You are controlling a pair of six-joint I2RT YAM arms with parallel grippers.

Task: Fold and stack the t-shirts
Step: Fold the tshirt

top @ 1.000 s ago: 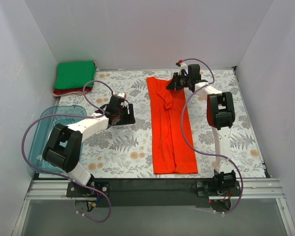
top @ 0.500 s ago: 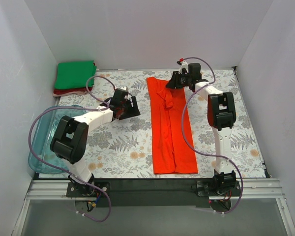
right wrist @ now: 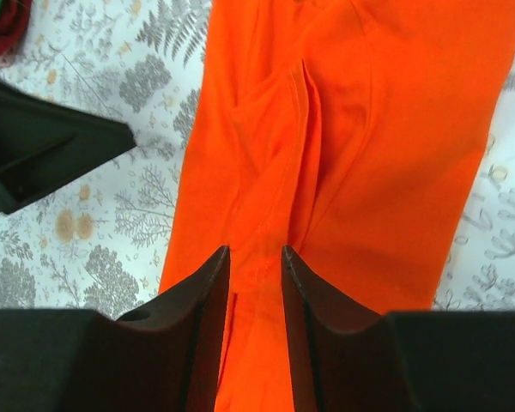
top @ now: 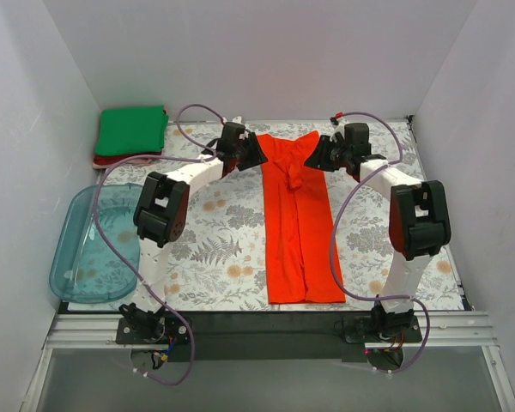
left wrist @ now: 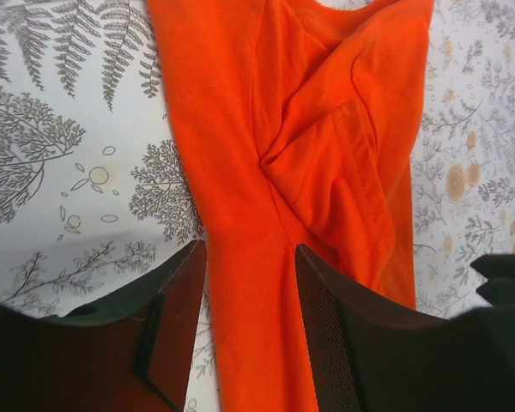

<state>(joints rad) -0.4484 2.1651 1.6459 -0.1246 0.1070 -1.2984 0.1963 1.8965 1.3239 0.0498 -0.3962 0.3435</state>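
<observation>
The orange-red t-shirt [top: 296,232] lies as a long strip down the middle of the floral mat, with bunched folds near its far end. My left gripper [top: 254,154] is open at the shirt's far left corner; in the left wrist view [left wrist: 249,251] its jaws straddle the shirt's [left wrist: 309,129] left edge. My right gripper [top: 316,157] is at the far right corner; in the right wrist view [right wrist: 256,251] its jaws stand narrow on a raised fold of the shirt [right wrist: 395,154]. The green t-shirt [top: 130,129] lies folded on the dark red one [top: 112,160] at the far left.
A clear blue plastic tub [top: 94,249] stands at the near left, partly off the floral mat [top: 215,249]. White walls close in the back and both sides. Each gripper shows in the other's wrist view: the right gripper's black body [left wrist: 502,275] and the left gripper's black body [right wrist: 43,146].
My left arm has swung from the middle left of the mat out to the shirt's far left corner. My right gripper has shifted right, and the shirt's far end is spread wider.
</observation>
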